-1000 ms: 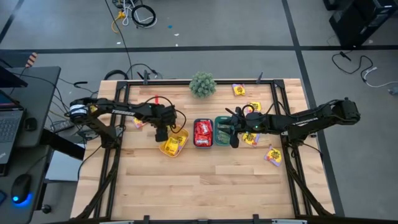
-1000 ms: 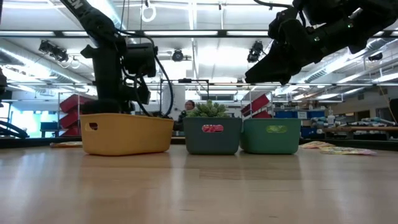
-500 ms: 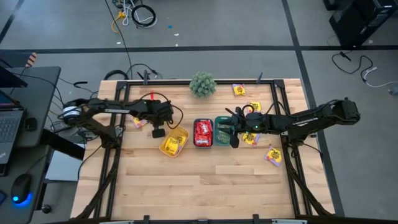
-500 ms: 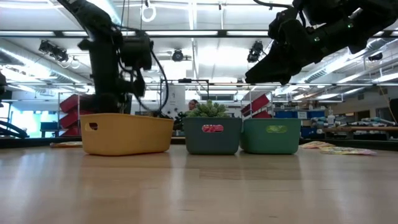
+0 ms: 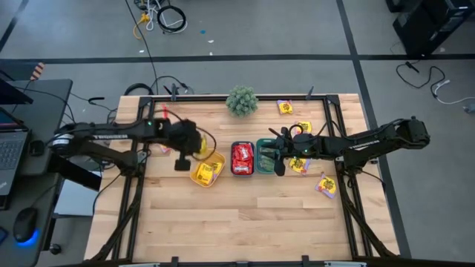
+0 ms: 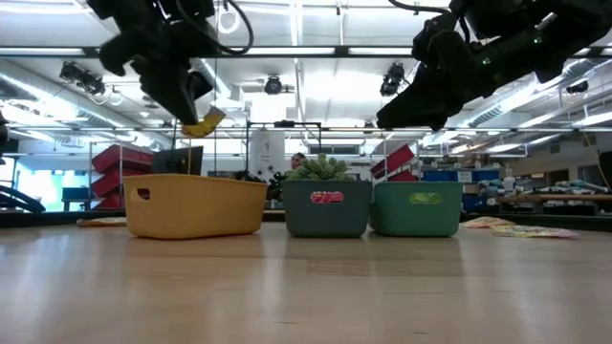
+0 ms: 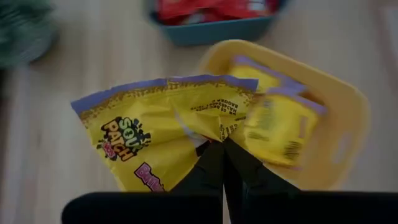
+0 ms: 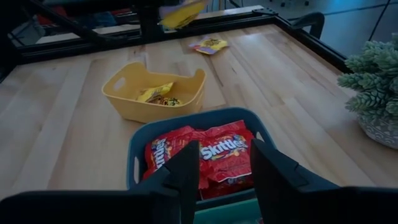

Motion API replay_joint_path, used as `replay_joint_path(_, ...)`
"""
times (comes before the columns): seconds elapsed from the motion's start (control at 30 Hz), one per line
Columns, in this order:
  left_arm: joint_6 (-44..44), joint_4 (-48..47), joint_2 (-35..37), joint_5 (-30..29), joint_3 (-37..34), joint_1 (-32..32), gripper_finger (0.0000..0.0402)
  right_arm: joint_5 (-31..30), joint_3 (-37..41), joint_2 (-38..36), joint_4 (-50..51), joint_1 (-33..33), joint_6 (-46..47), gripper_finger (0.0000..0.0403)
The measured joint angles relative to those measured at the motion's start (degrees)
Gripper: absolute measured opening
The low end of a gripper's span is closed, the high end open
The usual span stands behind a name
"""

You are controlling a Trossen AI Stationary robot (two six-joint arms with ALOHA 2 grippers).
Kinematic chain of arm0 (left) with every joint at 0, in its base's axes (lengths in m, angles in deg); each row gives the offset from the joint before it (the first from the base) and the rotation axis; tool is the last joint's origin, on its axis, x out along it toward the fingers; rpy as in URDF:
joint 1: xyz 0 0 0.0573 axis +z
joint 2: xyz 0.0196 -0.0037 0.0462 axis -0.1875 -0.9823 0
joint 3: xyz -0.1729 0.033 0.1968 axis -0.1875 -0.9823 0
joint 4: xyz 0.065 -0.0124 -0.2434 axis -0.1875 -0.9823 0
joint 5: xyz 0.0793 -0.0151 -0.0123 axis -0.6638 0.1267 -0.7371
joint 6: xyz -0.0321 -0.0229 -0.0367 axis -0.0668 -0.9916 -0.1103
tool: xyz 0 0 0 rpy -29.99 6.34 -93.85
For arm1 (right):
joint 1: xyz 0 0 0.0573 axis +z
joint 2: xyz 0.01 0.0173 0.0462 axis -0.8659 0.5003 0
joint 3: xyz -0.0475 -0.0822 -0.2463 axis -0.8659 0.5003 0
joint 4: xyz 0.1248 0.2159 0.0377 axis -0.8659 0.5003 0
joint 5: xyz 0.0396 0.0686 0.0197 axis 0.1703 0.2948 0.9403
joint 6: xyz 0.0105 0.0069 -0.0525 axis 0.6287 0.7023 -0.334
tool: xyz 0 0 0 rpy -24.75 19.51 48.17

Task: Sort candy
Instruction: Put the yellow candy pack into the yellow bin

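Wooden table (image 5: pixel 245 215) in an open workshop with ceiling lights.
Left gripper (image 7: pixel 222 149) is clamped on a yellow candy packet (image 7: pixel 165 134) just above the yellow tray (image 5: pixel 207 171). Right gripper (image 8: pixel 224 163), jaws parted and empty, hangs over the teal tray (image 5: pixel 243 159) beside it. More packets (image 5: pixel 325 185) lie farther right.

Yellow candy packet (image 7: pixel 155 134) pinched in closed left tool (image 7: pixel 222 163), above yellow tray (image 7: pixel 336 124) with 2 packets.
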Motion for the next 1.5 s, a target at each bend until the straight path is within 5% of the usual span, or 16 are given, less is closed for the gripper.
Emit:
replay_joint_path(0.23, 3.41, 3.10, -7.56, 0.86, 0.00, -9.14, 0.0000, -0.02, 0.00, 0.02, 0.00, 0.00, 0.35, 0.0128)
replay_joint_path(0.53, 9.53, 4.41, -17.21, 0.52, 0.00, -10.89, 0.0000, -0.02, 0.00, 0.00, -0.05, 0.00, 1.04, 0.0128)
replay_joint_path(1.23, 12.09, 3.33, -18.07, -4.33, 3.94, -11.37, 0.0109, -0.02, 0.00, 0.00, 0.02, -0.07, 1.36, 0.0155)
replay_joint_path(1.5, 9.08, -11.07, -17.35, 3.13, 9.18, -15.49, 0.0052, -0.66, 0.00, 0.00, 0.03, -0.07, 0.91, 0.0136)
